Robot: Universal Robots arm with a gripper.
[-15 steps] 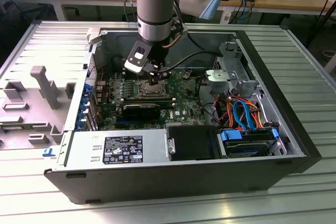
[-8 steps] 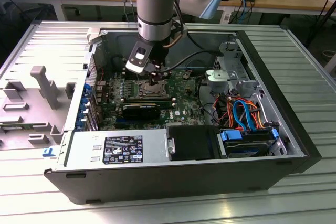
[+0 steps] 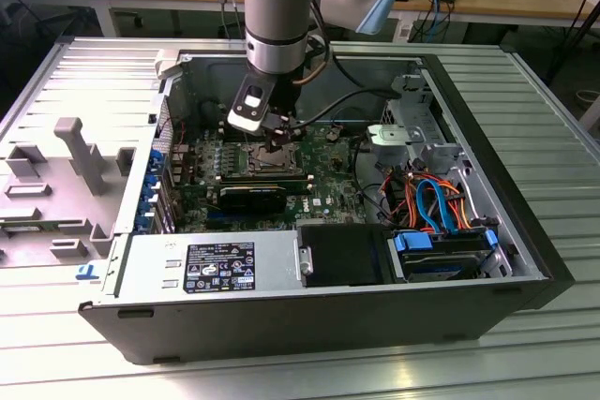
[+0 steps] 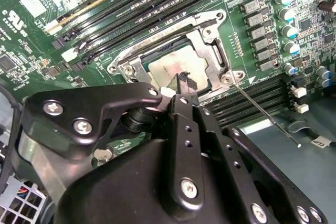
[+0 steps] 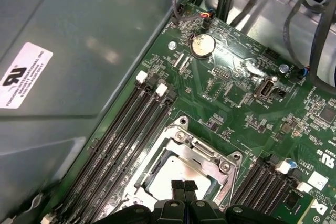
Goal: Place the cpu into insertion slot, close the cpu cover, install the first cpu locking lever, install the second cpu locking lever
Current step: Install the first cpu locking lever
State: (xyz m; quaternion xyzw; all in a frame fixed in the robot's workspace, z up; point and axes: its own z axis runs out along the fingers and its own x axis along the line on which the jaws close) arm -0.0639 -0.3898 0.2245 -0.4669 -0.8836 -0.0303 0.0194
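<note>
The flat square cpu (image 5: 169,174) with its dull silver metal top sits inside the square insertion slot (image 3: 261,158) on the green motherboard (image 5: 236,93). The thin silver cpu cover (image 5: 208,156), a frame plate with a cut-out window, lies down over it, and the chip's top shows through the window in both wrist views. The black gripper (image 5: 182,185) hangs directly above the chip. Its two fingertips are pressed together with nothing between them, and their ends are at or just above the metal top. In the second wrist view, a thin silver wire locking lever (image 4: 268,116) juts away from one corner of the socket across the long black memory slots (image 4: 257,100). The board lies in an open dark grey computer case (image 3: 309,320), which rests on a ribbed metal counter (image 3: 534,110).
</note>
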